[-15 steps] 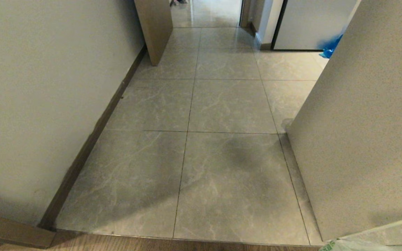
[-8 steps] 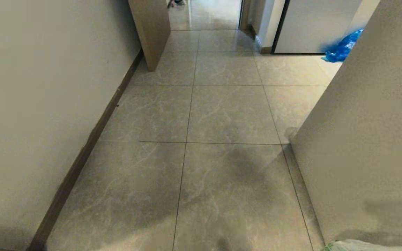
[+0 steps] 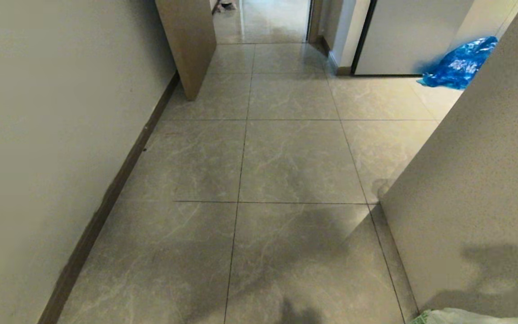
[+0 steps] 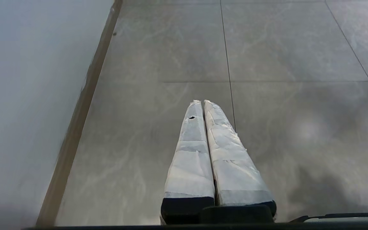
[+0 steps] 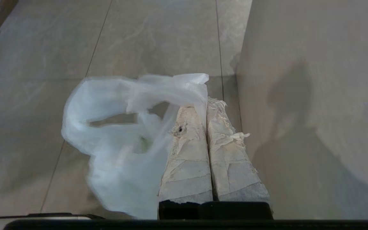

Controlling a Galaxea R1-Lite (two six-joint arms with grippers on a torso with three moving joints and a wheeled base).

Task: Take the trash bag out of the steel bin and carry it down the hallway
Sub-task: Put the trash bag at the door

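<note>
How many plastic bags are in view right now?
2. The trash bag hangs pinched in the right gripper; a blue bag lies ahead by the right wall's corner. Others may be hidden behind it.

whitish trash bag (image 5: 117,153), grey marbled hallway (image 3: 286,157)

Right gripper (image 5: 204,103) fingers pressed together, pinching trash bag (image 5: 123,140); left gripper (image 4: 202,103) closed, empty, pointing at floor.

Even indoor light, soft robot shadows on floor tiles (image 3: 286,243) and right wall (image 3: 488,202), motion-blurred trash bag (image 5: 123,143)
</note>
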